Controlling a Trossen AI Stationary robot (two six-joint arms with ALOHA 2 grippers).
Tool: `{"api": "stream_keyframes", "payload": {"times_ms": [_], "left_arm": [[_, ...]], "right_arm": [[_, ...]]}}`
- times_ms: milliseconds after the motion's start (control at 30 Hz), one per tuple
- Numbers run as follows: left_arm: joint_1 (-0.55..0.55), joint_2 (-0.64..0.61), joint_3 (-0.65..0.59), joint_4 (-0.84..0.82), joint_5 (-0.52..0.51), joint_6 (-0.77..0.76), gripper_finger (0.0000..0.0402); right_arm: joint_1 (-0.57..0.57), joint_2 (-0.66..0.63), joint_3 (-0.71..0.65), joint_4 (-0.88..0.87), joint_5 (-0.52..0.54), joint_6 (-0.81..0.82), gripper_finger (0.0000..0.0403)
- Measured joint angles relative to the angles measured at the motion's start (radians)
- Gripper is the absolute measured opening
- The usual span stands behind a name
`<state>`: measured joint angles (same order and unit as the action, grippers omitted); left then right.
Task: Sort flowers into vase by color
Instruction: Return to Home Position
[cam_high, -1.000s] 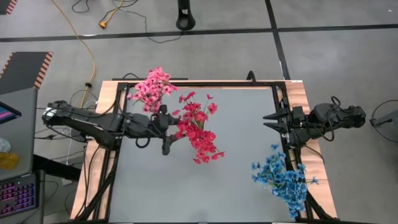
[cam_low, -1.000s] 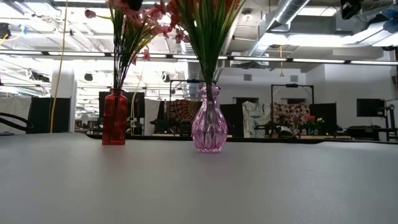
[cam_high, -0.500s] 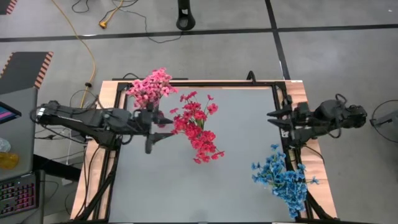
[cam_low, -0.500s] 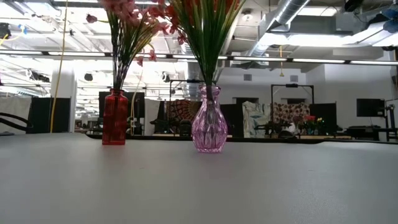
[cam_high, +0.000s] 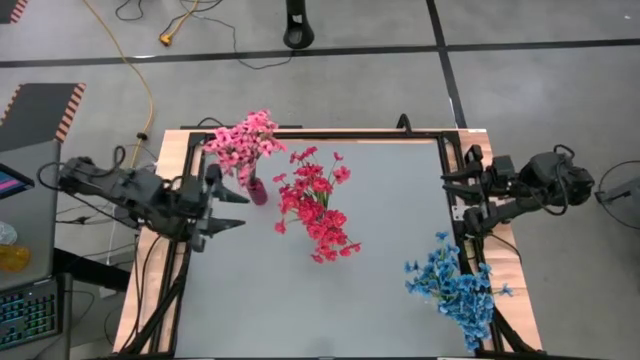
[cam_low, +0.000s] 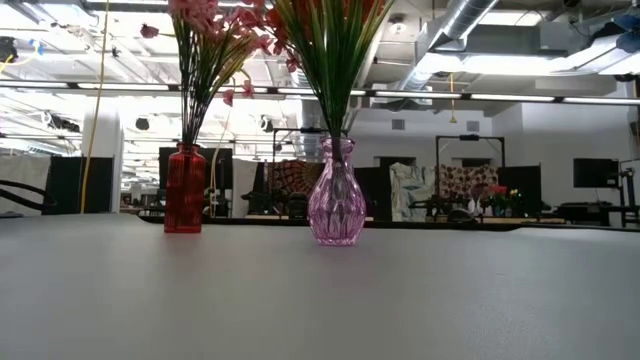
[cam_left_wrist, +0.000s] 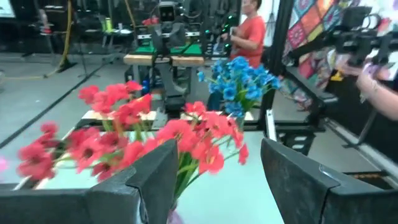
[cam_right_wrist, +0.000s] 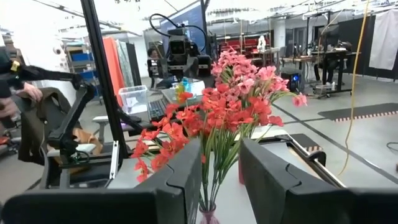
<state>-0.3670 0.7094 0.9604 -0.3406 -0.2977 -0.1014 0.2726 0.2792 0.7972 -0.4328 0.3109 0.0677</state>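
Note:
In the high view the pink flowers (cam_high: 243, 138) stand in a red vase (cam_high: 258, 190) at the table's far left. The red flowers (cam_high: 315, 205) stand beside them, nearer the middle. The low view shows the red vase (cam_low: 184, 188) and a pink glass vase (cam_low: 336, 195), each holding green stems. The blue flowers (cam_high: 455, 285) are at the table's right near corner; what holds them is hidden. My left gripper (cam_high: 232, 208) is open over the table's left edge, apart from the vases. My right gripper (cam_high: 448, 193) is open at the right edge.
A black frame (cam_high: 320, 134) runs around the grey tabletop (cam_high: 390, 220). Bare table lies between the red flowers and the blue ones and along the near edge. People show in the room beyond the table in both wrist views.
My left gripper has drawn back from beside the red flowers toward the table's left edge and now stands clear of both vases. My right arm has pulled back a little toward the right edge. The flowers stay in their vases.

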Motion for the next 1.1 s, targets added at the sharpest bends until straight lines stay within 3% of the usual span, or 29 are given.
{"api": "stream_keyframes", "payload": {"times_ms": [100,233,433,533,700,867,1100], "left_arm": [[-0.041,-0.038,-0.001,-0.070,-0.070,0.019,0.0219],[-0.080,-0.089,-0.099,-0.032,-0.105,0.064,0.0199],[-0.087,-0.208,-0.357,0.186,-0.108,0.122,0.0116],[-0.074,-0.278,-0.492,0.307,-0.108,0.181,0.0066],[-0.022,-0.395,-0.662,0.452,-0.115,0.193,0.0008],[0.052,-0.502,-0.744,0.466,-0.118,0.189,0.0005],[0.129,-0.654,-0.832,0.408,-0.119,0.175,0.0001]], "right_arm": [[0.000,-0.002,0.009,-0.053,0.000,-0.011,0.0131],[0.000,-0.013,-0.021,-0.092,0.000,-0.023,0.0098],[0.001,-0.033,-0.087,-0.095,-0.001,-0.038,0.0020],[0.001,-0.066,-0.142,-0.076,-0.003,-0.044,0.0017],[0.001,-0.172,-0.273,0.046,-0.018,-0.058,0.0046],[0.001,-0.279,-0.395,0.135,-0.018,-0.076,0.0041],[-0.001,-0.278,-0.477,0.136,-0.026,-0.048,0.0022]]}}
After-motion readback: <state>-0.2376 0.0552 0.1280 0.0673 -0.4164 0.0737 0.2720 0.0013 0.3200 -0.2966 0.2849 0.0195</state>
